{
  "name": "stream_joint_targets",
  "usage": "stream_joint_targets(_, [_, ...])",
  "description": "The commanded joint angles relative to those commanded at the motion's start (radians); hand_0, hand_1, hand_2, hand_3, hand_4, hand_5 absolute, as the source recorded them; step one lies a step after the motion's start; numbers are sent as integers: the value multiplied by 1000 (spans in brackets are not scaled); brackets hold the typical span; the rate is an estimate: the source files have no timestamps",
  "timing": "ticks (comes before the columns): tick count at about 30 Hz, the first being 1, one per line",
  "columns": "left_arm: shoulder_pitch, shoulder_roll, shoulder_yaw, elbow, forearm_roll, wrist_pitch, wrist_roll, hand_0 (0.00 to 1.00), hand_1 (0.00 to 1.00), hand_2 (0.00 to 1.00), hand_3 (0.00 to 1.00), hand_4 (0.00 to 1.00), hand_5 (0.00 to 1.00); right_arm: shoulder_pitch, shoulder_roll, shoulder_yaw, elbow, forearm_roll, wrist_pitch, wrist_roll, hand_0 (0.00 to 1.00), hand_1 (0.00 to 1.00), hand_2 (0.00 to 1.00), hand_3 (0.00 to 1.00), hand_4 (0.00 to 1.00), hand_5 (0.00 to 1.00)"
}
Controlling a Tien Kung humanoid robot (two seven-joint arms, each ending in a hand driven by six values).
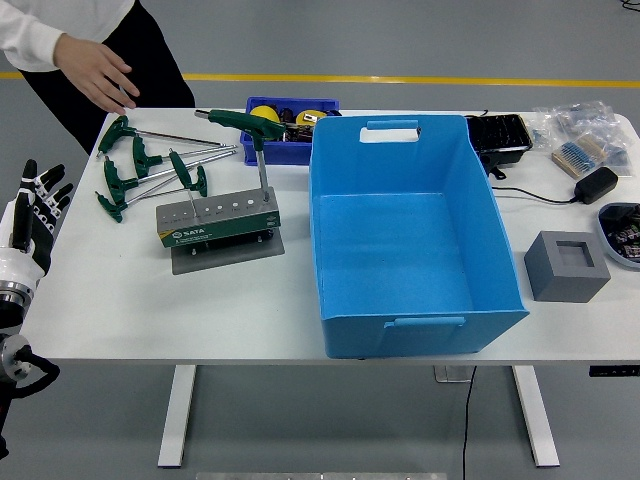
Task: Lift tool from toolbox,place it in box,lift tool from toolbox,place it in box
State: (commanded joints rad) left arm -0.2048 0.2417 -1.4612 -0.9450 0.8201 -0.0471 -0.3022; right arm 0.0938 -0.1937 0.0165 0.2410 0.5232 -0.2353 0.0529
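Observation:
A grey-and-green tool holder [218, 220] stands on a grey plate left of centre. One green T-handle wrench [248, 128] stands upright in its right end. Several more green T-handle wrenches [150, 170] lie loose on the table behind and left of the holder. A large blue box [405, 235] sits open in the middle, with nothing visible inside. My left hand [35, 205] hovers at the table's left edge, fingers spread, holding nothing, well left of the wrenches. My right hand is out of the picture.
A person stands at the far left, one hand [98, 72] held above the table's corner. A small blue bin [285, 130] with tools sits behind the holder. At the right are a grey block [566, 265], a black tray [497, 135], a black adapter [593, 185] and bagged parts [590, 135].

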Motion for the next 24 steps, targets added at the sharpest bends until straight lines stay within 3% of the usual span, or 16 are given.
stream_joint_targets(9, [4, 1, -1, -8, -50, -79, 51, 925, 850, 934, 813, 917, 976, 1, 1, -2, -1, 3, -2, 1, 738, 712, 793, 646, 840, 788])
stream_joint_targets(10, [4, 1, -2, -10, -48, -84, 56, 870, 821, 911, 809, 945, 998, 1, 1, -1, -1, 3, -2, 2, 737, 710, 790, 645, 839, 783])
stream_joint_targets(24, [2, 8, -9, -36, 20, -101, 82, 878, 819, 907, 808, 959, 998, 2, 2, 3, -2, 9, -2, 4, 728, 707, 787, 643, 839, 781])
